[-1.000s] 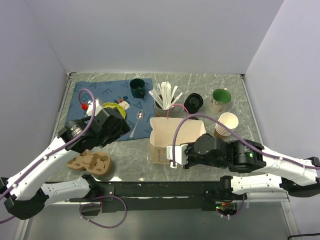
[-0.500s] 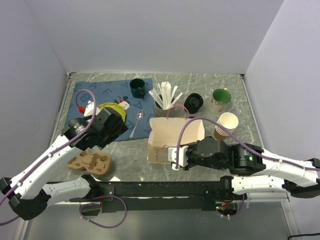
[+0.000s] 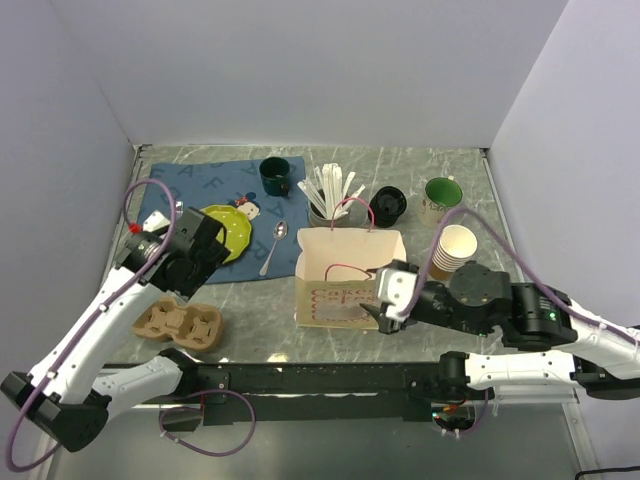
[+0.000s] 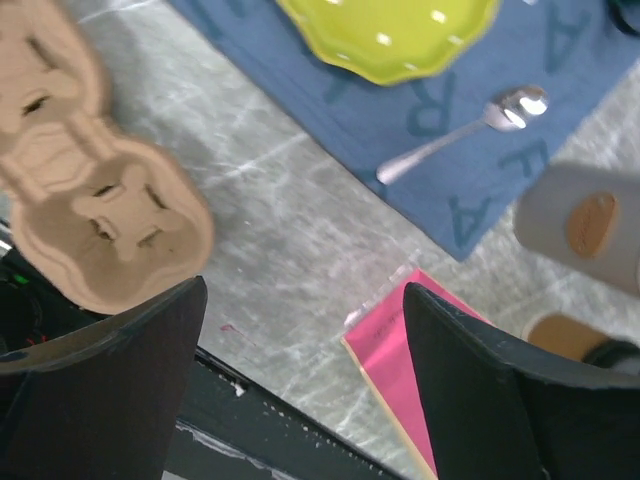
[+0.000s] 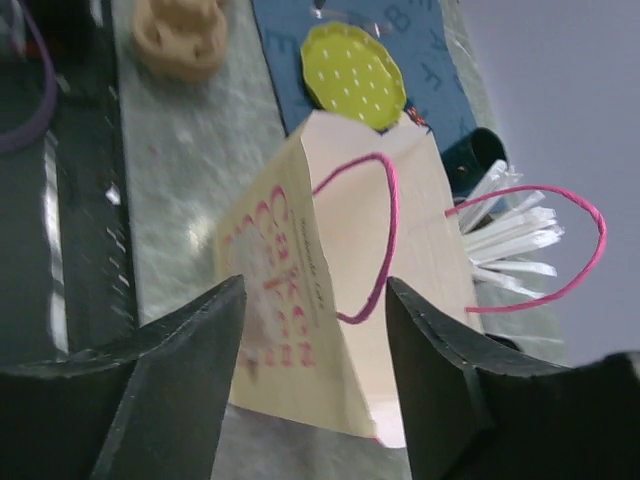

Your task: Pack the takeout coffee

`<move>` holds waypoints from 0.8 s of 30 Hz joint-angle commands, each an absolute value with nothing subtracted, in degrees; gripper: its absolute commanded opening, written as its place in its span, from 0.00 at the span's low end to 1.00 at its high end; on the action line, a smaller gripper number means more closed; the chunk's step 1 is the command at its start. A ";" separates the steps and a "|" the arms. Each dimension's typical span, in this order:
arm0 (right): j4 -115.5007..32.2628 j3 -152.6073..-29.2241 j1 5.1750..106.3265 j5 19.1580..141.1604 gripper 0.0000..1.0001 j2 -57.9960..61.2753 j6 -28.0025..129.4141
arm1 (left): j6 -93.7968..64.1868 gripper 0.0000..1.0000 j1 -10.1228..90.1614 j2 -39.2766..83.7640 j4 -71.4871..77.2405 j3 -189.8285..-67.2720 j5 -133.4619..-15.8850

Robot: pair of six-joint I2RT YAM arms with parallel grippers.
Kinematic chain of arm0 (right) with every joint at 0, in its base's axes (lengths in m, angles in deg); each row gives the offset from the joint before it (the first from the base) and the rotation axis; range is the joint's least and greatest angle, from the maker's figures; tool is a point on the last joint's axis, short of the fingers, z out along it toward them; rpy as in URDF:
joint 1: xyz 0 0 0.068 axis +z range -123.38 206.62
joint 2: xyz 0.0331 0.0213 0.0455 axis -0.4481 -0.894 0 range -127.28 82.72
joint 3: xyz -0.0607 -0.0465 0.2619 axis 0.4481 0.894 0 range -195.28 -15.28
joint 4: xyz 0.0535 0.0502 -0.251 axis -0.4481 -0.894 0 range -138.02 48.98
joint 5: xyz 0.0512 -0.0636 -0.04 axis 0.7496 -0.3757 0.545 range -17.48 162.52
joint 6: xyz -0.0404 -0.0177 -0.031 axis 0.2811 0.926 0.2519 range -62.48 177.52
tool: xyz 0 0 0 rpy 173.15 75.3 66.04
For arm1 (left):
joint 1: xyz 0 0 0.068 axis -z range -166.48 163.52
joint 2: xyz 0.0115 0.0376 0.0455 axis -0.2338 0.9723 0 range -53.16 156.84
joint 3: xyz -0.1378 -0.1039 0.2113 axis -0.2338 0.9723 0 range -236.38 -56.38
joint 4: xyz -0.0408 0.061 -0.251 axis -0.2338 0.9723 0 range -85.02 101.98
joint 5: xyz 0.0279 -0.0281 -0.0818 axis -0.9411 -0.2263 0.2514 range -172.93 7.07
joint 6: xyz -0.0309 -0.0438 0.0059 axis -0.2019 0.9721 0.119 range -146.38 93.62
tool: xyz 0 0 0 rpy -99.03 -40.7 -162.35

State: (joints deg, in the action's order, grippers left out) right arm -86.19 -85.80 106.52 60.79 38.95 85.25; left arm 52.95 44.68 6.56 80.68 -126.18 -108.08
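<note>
Now my left gripper (image 4: 305, 300) and right gripper (image 5: 315, 290) are wide open and empty. The paper bag (image 3: 345, 272) stands open-topped, ready for the coffee cup (image 3: 388, 204).

Left claw (image 4: 303, 295) agape, empty; right claw (image 5: 315, 290) agape, empty

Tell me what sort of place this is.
Likely a staged café takeout counter in a robot test booth: a paper bag, stacked paper cups and a cardboard cup carrier sit on a marble-look table.
</note>
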 commanded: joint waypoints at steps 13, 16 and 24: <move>-78.82 -84.54 106.96 58.55 0.64 40.62 51.81 | 55.88 0.74 23.38 -1.84 83.38 -108.50 -110.53; -79.60 -83.14 106.96 57.14 0.64 42.29 51.89 | 53.51 0.73 20.03 -0.69 81.71 -107.18 -110.80; -79.52 -81.12 106.96 54.68 0.64 45.01 53.92 | 48.23 0.67 14.75 1.77 76.17 -105.16 -107.64</move>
State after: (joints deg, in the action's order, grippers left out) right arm -81.49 -81.56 106.52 57.23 43.48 53.92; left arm 51.11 16.42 1.03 78.93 -105.75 -108.67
